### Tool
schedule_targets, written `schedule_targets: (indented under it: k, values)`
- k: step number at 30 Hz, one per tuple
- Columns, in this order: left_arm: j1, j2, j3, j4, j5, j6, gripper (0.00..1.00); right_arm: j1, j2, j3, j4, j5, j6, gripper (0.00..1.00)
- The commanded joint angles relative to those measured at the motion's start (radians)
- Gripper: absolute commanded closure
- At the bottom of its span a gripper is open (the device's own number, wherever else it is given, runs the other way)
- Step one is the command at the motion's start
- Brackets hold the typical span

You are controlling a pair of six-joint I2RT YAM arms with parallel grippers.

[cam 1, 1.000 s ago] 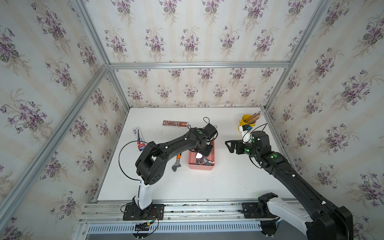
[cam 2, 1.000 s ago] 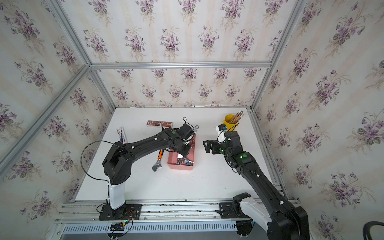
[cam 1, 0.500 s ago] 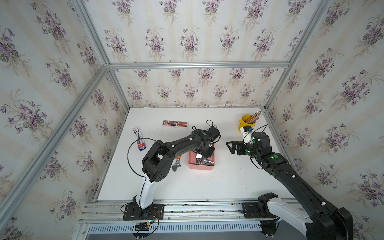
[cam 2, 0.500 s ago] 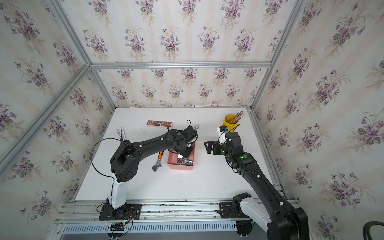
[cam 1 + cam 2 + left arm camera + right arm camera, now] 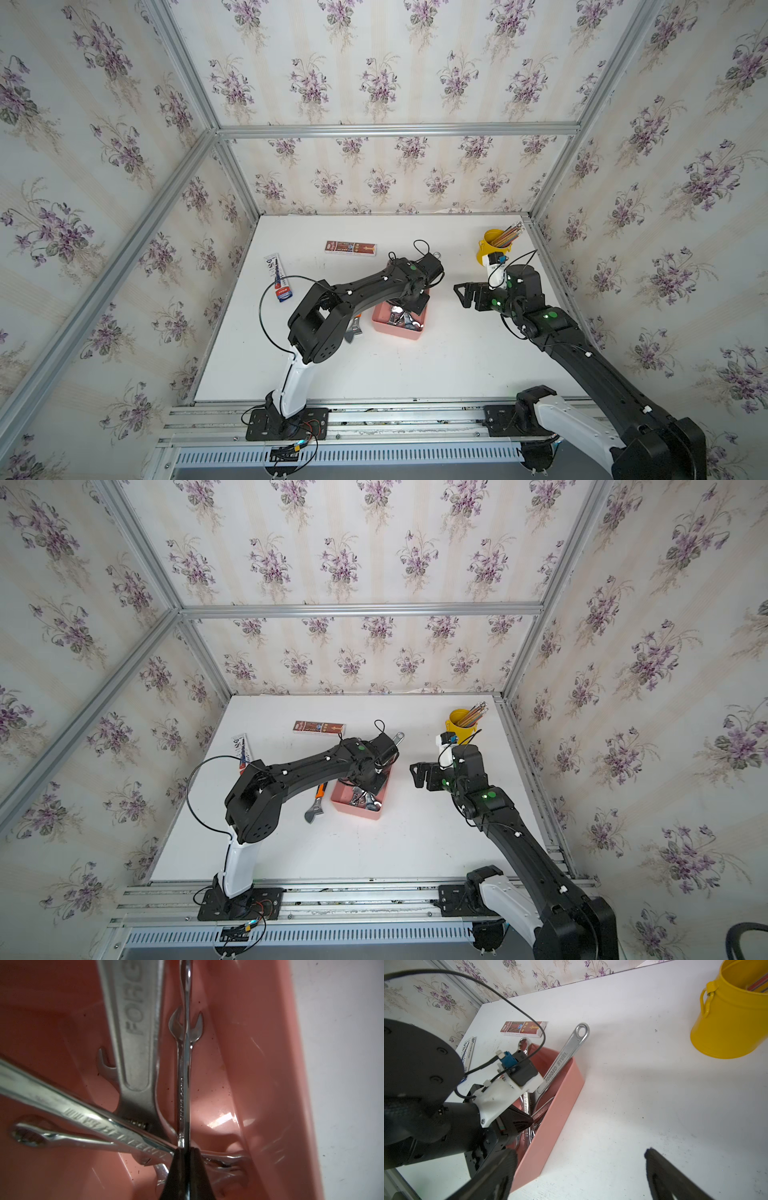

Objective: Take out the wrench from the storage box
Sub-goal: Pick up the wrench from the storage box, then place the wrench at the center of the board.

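The salmon-pink storage box stands mid-table with several steel wrenches in it. My left gripper reaches down into the box and is shut on a thin wrench, which I see edge-on between the black fingertips. A broad wrench marked FORGED STEEL leans out over the box's far end. In both top views the left wrist hides its own jaws. My right gripper hovers open just right of the box, holding nothing.
An orange-handled adjustable wrench lies on the table left of the box. A yellow cup of pencils stands at the back right. A red-brown flat pack and a white ruler pack lie at the back left.
My left gripper's jaws have closed onto the thin wrench inside the box, and the left elbow has swung in toward the box. The right arm has barely moved.
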Motion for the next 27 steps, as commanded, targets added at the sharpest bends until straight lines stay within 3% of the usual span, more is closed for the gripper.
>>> schedule_targets:
  k: [1, 10, 18, 27]
  values:
    - [-0.004, -0.008, 0.012, -0.047, -0.019, -0.018, 1.0, 0.0, 0.001, 0.014, 0.01, 0.0, 0.006, 0.0]
    - [-0.009, -0.084, 0.022, -0.065, -0.022, -0.083, 1.0, 0.0, 0.003, 0.033, 0.0, 0.006, 0.008, 0.0]
    - [-0.018, -0.135, -0.001, -0.106, 0.043, -0.097, 1.0, 0.0, -0.004, 0.039, -0.001, 0.005, 0.005, 0.0]
    - [-0.019, -0.239, -0.05, -0.125, 0.01, -0.092, 1.0, 0.0, -0.008, 0.033, 0.001, 0.005, 0.004, 0.0]
